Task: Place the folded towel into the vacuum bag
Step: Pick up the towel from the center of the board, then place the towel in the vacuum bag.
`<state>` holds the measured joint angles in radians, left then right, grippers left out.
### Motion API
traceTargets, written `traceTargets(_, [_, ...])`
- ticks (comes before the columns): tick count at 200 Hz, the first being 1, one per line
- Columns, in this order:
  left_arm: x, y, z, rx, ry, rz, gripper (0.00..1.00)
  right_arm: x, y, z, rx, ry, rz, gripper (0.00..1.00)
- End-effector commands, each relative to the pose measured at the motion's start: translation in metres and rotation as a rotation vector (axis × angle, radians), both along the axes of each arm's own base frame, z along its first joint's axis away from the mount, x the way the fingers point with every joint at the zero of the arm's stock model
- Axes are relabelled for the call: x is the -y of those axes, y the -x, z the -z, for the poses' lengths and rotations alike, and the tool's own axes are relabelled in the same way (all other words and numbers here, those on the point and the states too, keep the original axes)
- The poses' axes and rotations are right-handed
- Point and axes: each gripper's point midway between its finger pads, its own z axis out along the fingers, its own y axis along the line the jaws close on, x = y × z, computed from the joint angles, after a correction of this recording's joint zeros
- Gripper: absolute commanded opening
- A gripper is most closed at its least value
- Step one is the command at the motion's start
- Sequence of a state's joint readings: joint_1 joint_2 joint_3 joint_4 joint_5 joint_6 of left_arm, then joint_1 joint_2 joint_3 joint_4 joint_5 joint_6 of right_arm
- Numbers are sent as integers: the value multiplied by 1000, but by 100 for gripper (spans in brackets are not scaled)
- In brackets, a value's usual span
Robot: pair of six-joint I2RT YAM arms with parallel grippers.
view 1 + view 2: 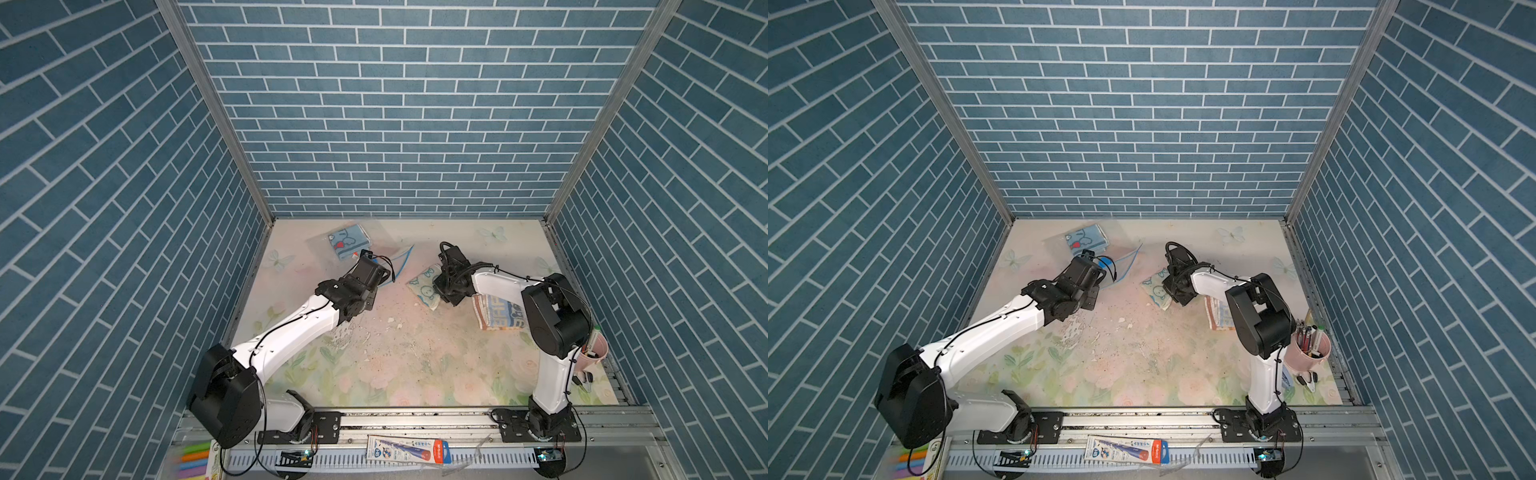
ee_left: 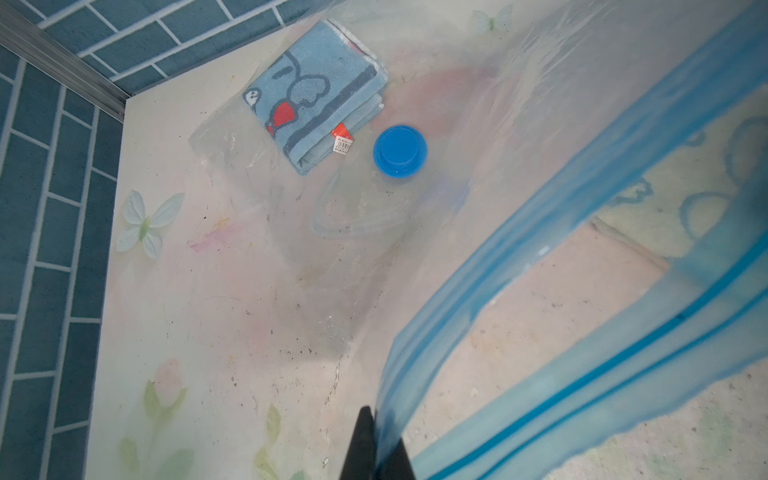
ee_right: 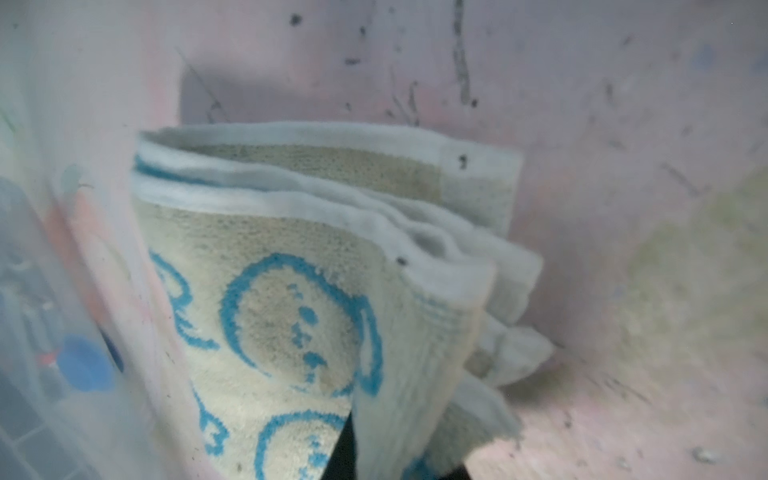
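Left gripper (image 2: 380, 428) pinched vacuum bag's (image 2: 291, 232) zip strip (image 2: 561, 291), raised | Right gripper (image 3: 401, 444) pinched folded towel (image 3: 299, 324), outside the bag, across the strip from the valve cap (image 2: 400, 151) | Risk: fanned layers could snag the sagging mouth and slip from a shallow grip.
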<state>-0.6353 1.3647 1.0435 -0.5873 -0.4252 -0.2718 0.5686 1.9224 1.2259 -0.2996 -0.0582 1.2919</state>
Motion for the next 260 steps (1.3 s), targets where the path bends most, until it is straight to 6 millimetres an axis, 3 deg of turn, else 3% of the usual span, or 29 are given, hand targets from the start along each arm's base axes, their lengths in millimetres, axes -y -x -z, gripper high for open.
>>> traceTargets(1, [2, -3, -10, 13, -20, 3, 0, 1, -17, -45, 168, -16, -102, 20])
traceTargets(44, [13, -6, -33, 101, -64, 58, 0, 11, -9, -111, 252, -168, -228, 19])
traceTargets(108, [47, -8, -47, 137, -1, 239, 0, 43, 29, -186, 351, -225, -374, 17])
traceTargets(159, [70, -10, -43, 109, 84, 292, 0, 34, 71, -239, 443, -355, -516, 17])
traceTargets(191, [84, -13, -39, 82, 136, 313, 0, 27, 91, -257, 488, -457, -558, 16])
traceTargets(260, [101, -19, -33, 41, 188, 316, 0, 9, 102, -246, 438, -631, -590, 15])
